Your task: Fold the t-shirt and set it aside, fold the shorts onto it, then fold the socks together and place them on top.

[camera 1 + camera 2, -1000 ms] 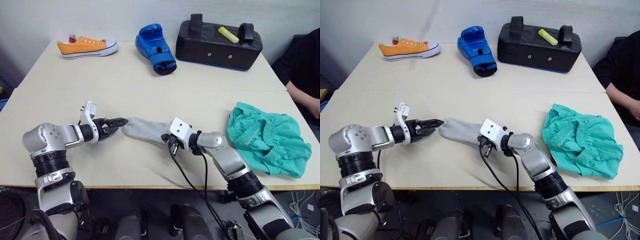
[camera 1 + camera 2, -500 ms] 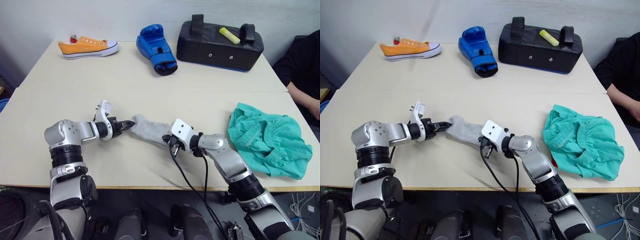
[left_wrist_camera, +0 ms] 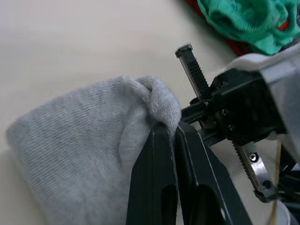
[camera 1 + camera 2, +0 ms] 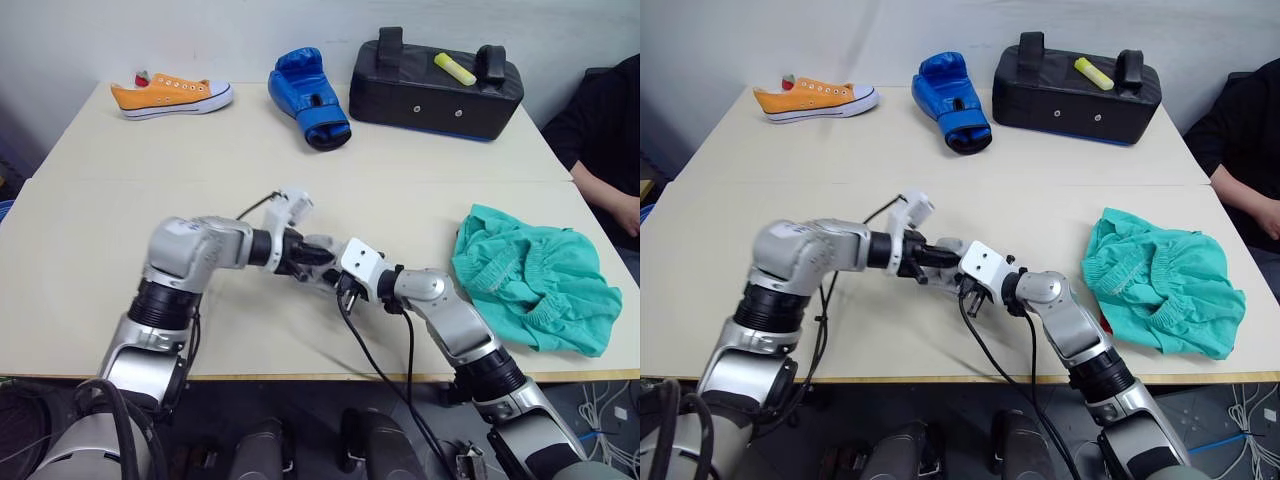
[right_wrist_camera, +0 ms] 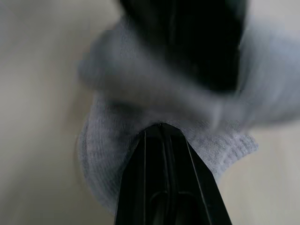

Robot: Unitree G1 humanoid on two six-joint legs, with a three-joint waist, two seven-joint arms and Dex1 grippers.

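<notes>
The grey socks (image 3: 79,154) lie doubled over near the table's front middle. My left gripper (image 3: 171,127) is shut on a bunched fold of them, and its arm reaches across to the right (image 4: 312,254). My right gripper (image 5: 161,127) is shut on the socks' (image 5: 108,159) other end, right against the left one (image 4: 345,288). The teal shorts (image 4: 530,280) sit in a crumpled heap at the right. A red edge of the t-shirt (image 3: 229,43) peeks out from under them.
Along the far edge stand an orange sneaker (image 4: 172,95), a blue boxing glove (image 4: 308,97) and a black pad (image 4: 435,95) with a yellow marker (image 4: 455,68) on it. A person in black (image 4: 610,130) sits at the right side.
My left gripper closed on the socks' free end and swung it right, over to the right gripper, doubling the socks. The right arm stayed put.
</notes>
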